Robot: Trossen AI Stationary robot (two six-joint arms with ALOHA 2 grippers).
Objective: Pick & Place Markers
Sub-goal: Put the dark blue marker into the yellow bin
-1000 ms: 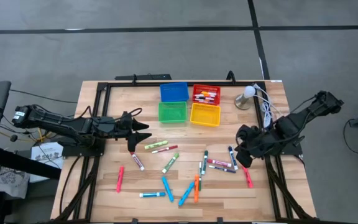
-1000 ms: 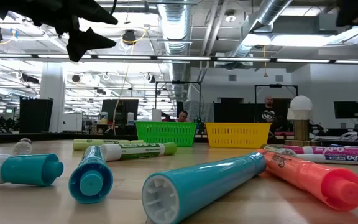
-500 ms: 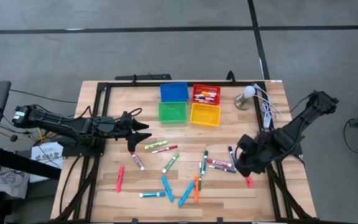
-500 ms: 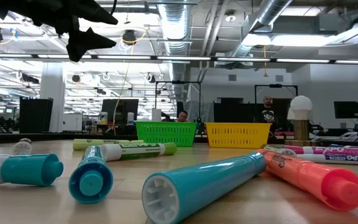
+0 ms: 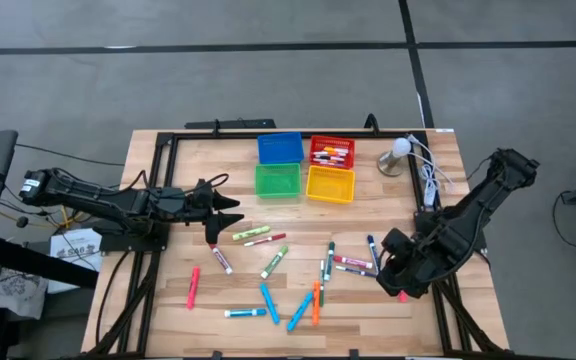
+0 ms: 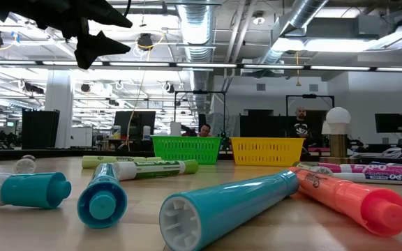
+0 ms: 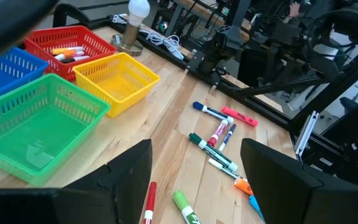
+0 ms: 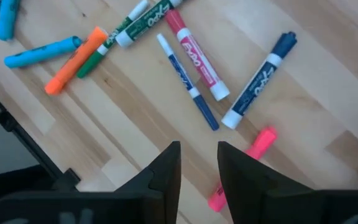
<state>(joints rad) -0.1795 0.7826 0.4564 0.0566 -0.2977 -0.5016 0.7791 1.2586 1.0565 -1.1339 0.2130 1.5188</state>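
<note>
Bright, even overhead light; nearest markers [image 6: 222,209] blurred in the low view.

"EXPO" read on markers — red-capped marker [image 8: 197,55], blue-capped marker [image 8: 258,81] in right wrist view; pink-capped marker [image 6: 372,169] in low view (other print too small).

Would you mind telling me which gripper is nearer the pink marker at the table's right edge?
The right gripper hangs just above the pink marker, its jaws slightly apart. The left gripper waits far across the table, near the green bin.
</note>
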